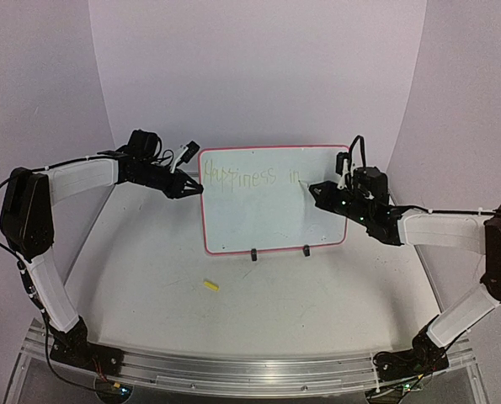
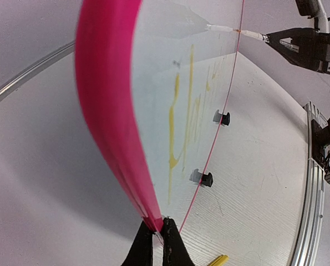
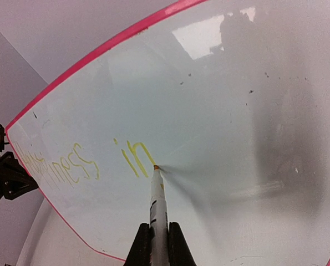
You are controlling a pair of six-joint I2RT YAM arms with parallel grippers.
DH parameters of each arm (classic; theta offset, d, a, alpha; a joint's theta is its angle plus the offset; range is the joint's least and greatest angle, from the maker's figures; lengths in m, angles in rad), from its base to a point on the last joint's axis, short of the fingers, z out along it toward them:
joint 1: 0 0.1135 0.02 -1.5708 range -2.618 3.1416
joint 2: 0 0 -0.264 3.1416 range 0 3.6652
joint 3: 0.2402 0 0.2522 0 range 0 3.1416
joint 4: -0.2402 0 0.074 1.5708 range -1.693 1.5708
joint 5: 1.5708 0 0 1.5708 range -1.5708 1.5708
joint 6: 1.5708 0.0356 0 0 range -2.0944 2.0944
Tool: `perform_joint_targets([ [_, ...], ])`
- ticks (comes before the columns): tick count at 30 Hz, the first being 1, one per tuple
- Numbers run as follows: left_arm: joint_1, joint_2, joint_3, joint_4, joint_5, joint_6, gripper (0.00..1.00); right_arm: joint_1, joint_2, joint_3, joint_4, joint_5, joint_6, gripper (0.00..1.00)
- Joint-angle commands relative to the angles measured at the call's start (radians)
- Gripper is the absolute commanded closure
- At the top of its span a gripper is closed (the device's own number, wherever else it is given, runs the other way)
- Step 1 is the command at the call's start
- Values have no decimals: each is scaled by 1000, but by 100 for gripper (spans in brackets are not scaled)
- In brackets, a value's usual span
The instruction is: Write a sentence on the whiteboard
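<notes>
The whiteboard [image 1: 275,215] stands upright on its two black clip feet [image 1: 253,253] at the back of the table. The sentence [image 1: 250,177] reads "Happiness in" in faint yellow-green along the top line. My left gripper [image 1: 198,190] is shut on the whiteboard's left pink edge [image 2: 106,111], the fingertips [image 2: 173,235] pinching the rim. My right gripper [image 3: 158,227] is shut on a white marker [image 3: 158,199]. The marker's orange tip touches the board at the foot of the "n" of "in" [image 3: 132,158].
A small yellow marker cap [image 1: 210,285] lies on the white table in front of the board, left of centre. A metal rail [image 1: 250,370] runs along the near edge by the arm bases. A curved pale backdrop rises behind the board.
</notes>
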Motion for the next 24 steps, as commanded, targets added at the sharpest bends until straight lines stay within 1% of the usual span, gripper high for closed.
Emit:
perform_joint_targets([
  [1, -24, -29, 13, -20, -16, 46, 100, -6, -15, -24, -12, 23, 20, 100],
  [6, -25, -33, 12, -19, -17, 46, 100, -7, -50, -20, -11, 19, 8, 100],
  [10, -25, -37, 10, -19, -20, 46, 100, -7, -120, -24, -2, -14, -9, 100],
  [14, -26, -37, 11, -19, -20, 47, 100, -7, -177, -25, -40, 33, -26, 100],
  [24, -25, -31, 11, -20, -20, 47, 100, -13, -121, 1, -56, 76, -54, 100],
])
